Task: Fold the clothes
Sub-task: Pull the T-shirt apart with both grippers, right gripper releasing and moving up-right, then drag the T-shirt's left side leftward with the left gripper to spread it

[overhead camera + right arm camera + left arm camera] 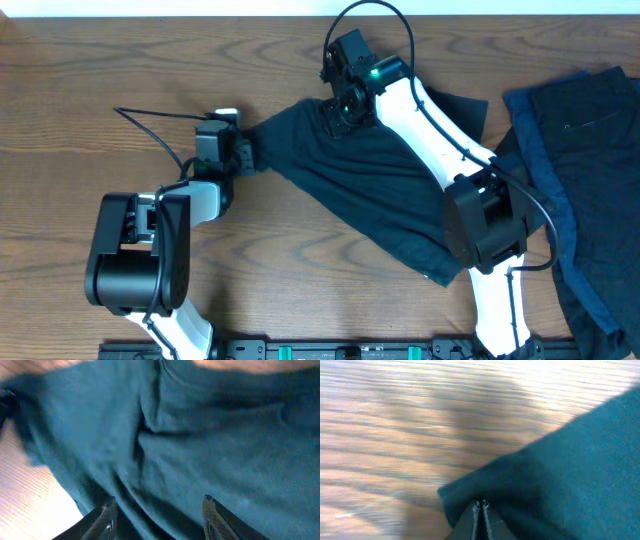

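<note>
A dark navy garment [380,200] of the clothes lies spread slantwise across the middle of the table. Its left corner is drawn out to my left gripper [247,152]. In the left wrist view that gripper [481,506] is shut, with the corner of the cloth [570,475] bunched around its tips. My right gripper [345,108] hovers over the garment's far edge. The right wrist view shows it [157,510] open, both fingers spread over wrinkled cloth [225,435] with nothing pinched.
More dark clothes [600,130] lie heaped at the right edge, with a brighter blue piece [545,180] along their left side. Bare wooden table [150,60] shows at the left and back. A black rail [330,350] runs along the front edge.
</note>
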You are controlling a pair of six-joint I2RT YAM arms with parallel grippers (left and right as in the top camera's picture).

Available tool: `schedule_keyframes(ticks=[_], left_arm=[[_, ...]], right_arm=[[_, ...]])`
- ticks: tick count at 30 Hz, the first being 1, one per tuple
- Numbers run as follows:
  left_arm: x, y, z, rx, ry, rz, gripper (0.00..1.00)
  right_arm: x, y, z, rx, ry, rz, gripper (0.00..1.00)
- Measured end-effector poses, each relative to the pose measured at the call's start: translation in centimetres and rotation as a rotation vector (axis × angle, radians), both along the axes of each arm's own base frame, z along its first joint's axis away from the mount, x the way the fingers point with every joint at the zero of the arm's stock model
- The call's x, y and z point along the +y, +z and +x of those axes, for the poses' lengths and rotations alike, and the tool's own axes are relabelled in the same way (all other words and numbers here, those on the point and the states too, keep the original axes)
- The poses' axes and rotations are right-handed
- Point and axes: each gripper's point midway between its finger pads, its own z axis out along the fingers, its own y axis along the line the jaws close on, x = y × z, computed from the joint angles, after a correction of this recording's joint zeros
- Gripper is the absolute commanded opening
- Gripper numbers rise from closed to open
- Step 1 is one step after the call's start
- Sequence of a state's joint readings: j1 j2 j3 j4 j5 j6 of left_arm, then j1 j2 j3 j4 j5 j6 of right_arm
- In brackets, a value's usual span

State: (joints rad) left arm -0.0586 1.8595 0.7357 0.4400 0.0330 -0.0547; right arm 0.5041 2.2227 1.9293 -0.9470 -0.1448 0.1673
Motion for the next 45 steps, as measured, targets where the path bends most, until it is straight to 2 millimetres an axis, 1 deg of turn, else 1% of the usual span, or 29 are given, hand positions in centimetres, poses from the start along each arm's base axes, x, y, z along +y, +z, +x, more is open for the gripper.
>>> schedule_keyframes(ticks=[4, 7, 10, 11, 12, 14, 15, 16, 19, 20, 21, 22, 23, 25, 26, 28, 29, 30, 31, 33, 35, 38, 40, 43, 45], left_arm=[[2.8, 0.0, 0.3, -0.014, 0.078, 0.028, 0.06], [4.5, 0.1, 0.4, -0.024, 0.124, 0.042, 0.07], [5.5, 0.1, 0.4, -0.025, 0.15, 0.048, 0.08], [5.6, 0.2, 0.4, -0.025, 0.155, 0.051, 0.12], [5.8, 0.3, 0.3, -0.024, 0.158, 0.054, 0.13], [5.9, 0.9, 0.0, -0.024, 0.164, 0.059, 0.14], [5.9, 1.6, -0.2, -0.029, 0.165, 0.058, 0.14], [5.9, 2.8, -0.3, -0.044, 0.164, 0.057, 0.14], [5.1, 7.8, -0.5, -0.124, 0.136, 0.026, 0.14], [4.5, 9.9, -0.8, -0.16, 0.115, 0.006, 0.14], [4.1, 11.1, -0.9, -0.182, 0.097, -0.008, 0.14], [3.2, 12.7, -1.2, -0.21, 0.066, -0.031, 0.13], [2.3, 13.7, -1.5, -0.225, 0.037, -0.05, 0.13], [0.7, 14.4, -1.9, -0.228, -0.014, -0.08, 0.12], [-0.2, 14.2, -2.1, -0.216, -0.04, -0.093, 0.11], [-1.6, 13.2, -2.5, -0.178, -0.08, -0.113, 0.09], [-2.4, 12.6, -2.6, -0.159, -0.101, -0.12, 0.09], [-3.0, 11.9, -2.6, -0.139, -0.116, -0.125, 0.1], [-3.5, 11.2, -2.7, -0.123, -0.129, -0.129, 0.1], [-4.6, 9.6, -2.6, -0.091, -0.155, -0.136, 0.09], [-5.1, 8.2, -2.2, -0.073, -0.17, -0.14, 0.1], [-5.2, 5.5, -1.7, -0.039, -0.168, -0.138, 0.09], [-5.0, 3.9, -1.5, -0.017, -0.155, -0.127, 0.09], [-4.3, 1.6, -1.3, 0.017, -0.125, -0.098, 0.09], [-4.0, 0.4, -1.6, 0.045, -0.111, -0.085, 0.1]], right_arm=[[-0.6, -0.3, -0.5, 0.02, -0.004, -0.03, 0.54], [-0.9, -0.4, -0.7, 0.025, -0.005, -0.045, 0.54], [-1.0, -0.4, -0.7, 0.026, -0.006, -0.049, 0.54], [-1.0, -0.4, -0.7, 0.026, -0.006, -0.05, 0.55], [-1.0, -0.4, -0.7, 0.025, -0.006, -0.051, 0.55], [-1.0, -0.4, -0.6, 0.02, -0.001, -0.051, 0.55], [-1.0, -0.4, -0.5, 0.017, 0.001, -0.05, 0.55], [-1.0, -0.4, -0.5, 0.014, 0.003, -0.05, 0.55], [-1.2, -0.4, -0.4, 0.014, 0.002, -0.051, 0.56], [-1.4, -0.4, -0.3, 0.017, -0.003, -0.052, 0.56], [-1.7, -0.4, -0.2, 0.021, -0.01, -0.053, 0.56], [-2.2, -0.4, -0.1, 0.027, -0.022, -0.055, 0.55], [-2.9, -0.4, 0.1, 0.034, -0.038, -0.057, 0.54], [-4.5, -0.2, 0.6, 0.046, -0.074, -0.061, 0.54], [-5.5, -0.1, 1.0, 0.051, -0.097, -0.062, 0.55], [-7.8, 0.3, 1.8, 0.057, -0.149, -0.063, 0.56], [-9.2, 0.6, 2.0, 0.063, -0.177, -0.066, 0.64], [-10.7, 1.1, 2.2, 0.068, -0.215, -0.065, 0.79], [-11.7, 1.5, 2.3, 0.069, -0.24, -0.064, 0.84], [-14.9, 2.7, 2.6, 0.07, -0.305, -0.064, 0.88], [-17.4, 3.7, 2.7, 0.069, -0.36, -0.061, 0.9], [-21.7, 4.9, 2.7, 0.075, -0.451, -0.058, 0.96], [-23.7, 5.0, 2.3, 0.096, -0.496, -0.059, 0.99], [-25.7, 4.9, 1.9, 0.118, -0.538, -0.063, 0.99], [-26.3, 4.9, 1.9, 0.119, -0.552, -0.062, 0.99]])
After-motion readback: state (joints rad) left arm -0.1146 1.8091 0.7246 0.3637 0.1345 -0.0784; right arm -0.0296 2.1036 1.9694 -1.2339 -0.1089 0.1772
